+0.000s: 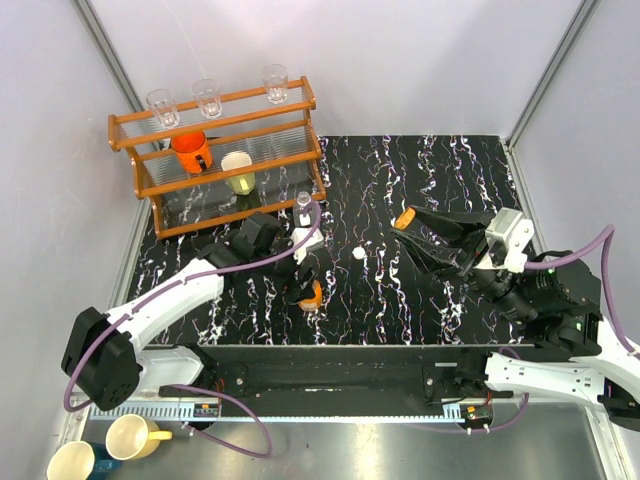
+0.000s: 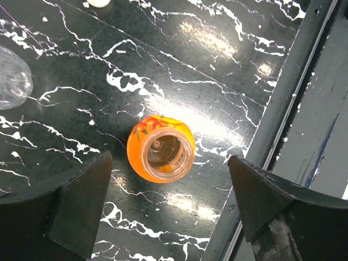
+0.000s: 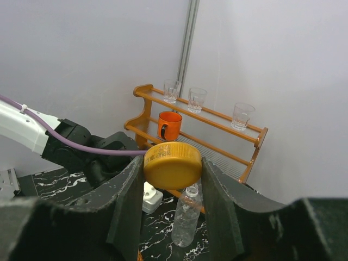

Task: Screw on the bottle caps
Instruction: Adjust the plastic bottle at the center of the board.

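Right gripper (image 3: pixel 173 169) is half closed on a small round orange screw cap (image 3: pixel 173 163). Left gripper (image 2: pixel 169 187) hangs wide open and empty, the squat orange plastic bottle (image 2: pixel 161 150) standing uncapped directly beneath it. Neither cap appears screwed on yet

The short bottle (image 2: pixel 161 150) stands upright on the table (image 2: pixel 217 65), directly beneath my left gripper (image 2: pixel 168 157), centred in the gap between its jaws and touching neither. The tall bottle (image 1: pixel 303 207) stands beyond those jaws, just before the rack (image 1: pixel 215 150). A loose cap (image 1: pixel 358 254) lies on the table between my two grippers. My right gripper (image 3: pixel 173 169) hangs above the table with the other cap (image 3: pixel 173 163) wedged between its jaws, touching both. Ahead of them is the rack, with three glasses (image 3: pixel 196 99) on its top shelf and a mug (image 3: pixel 169 125) on the shelf below.
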### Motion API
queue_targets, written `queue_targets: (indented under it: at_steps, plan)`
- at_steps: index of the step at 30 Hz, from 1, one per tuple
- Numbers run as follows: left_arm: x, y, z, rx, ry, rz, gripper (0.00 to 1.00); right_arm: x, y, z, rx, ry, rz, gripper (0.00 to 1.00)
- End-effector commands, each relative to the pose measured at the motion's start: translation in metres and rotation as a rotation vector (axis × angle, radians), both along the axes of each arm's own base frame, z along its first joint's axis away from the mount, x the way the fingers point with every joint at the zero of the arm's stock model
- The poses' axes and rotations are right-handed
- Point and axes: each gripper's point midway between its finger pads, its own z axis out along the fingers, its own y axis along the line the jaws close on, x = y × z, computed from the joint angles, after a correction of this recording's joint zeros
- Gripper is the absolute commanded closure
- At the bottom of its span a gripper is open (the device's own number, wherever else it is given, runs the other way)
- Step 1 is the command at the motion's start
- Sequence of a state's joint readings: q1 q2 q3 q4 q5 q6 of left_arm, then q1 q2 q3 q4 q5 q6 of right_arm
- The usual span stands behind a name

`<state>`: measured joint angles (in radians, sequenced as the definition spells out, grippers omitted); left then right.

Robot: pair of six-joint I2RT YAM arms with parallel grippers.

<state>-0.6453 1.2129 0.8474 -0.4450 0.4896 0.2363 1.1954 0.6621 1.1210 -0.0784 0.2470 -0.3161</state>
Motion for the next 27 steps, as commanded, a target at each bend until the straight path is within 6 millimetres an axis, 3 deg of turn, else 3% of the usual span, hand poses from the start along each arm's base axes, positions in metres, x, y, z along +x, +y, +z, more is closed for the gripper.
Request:
queue_targets:
  at_steps: [1, 5, 18, 23, 27]
  plan:
    - [-0.003, -0.003, -0.008, -0.001, -0.019, -0.038, 0.1, -0.001, -0.009, 0.007, 0.035, 0.012, -0.014, 0.63]
    - [0.002, -0.003, -0.016, 0.008, -0.027, -0.021, 0.1, -0.002, -0.009, 0.007, 0.04, 0.016, -0.007, 0.62]
    - [0.015, -0.011, -0.014, -0.011, -0.034, 0.017, 0.22, 0.0, -0.004, -0.004, 0.027, 0.043, -0.008, 0.64]
    - [0.013, -0.01, -0.021, -0.002, -0.02, 0.019, 0.31, 0.0, -0.006, -0.006, 0.031, 0.052, -0.011, 0.64]
    - [0.014, -0.009, -0.021, 0.01, -0.026, 0.018, 0.43, 0.0, -0.008, -0.007, 0.032, 0.059, -0.014, 0.64]
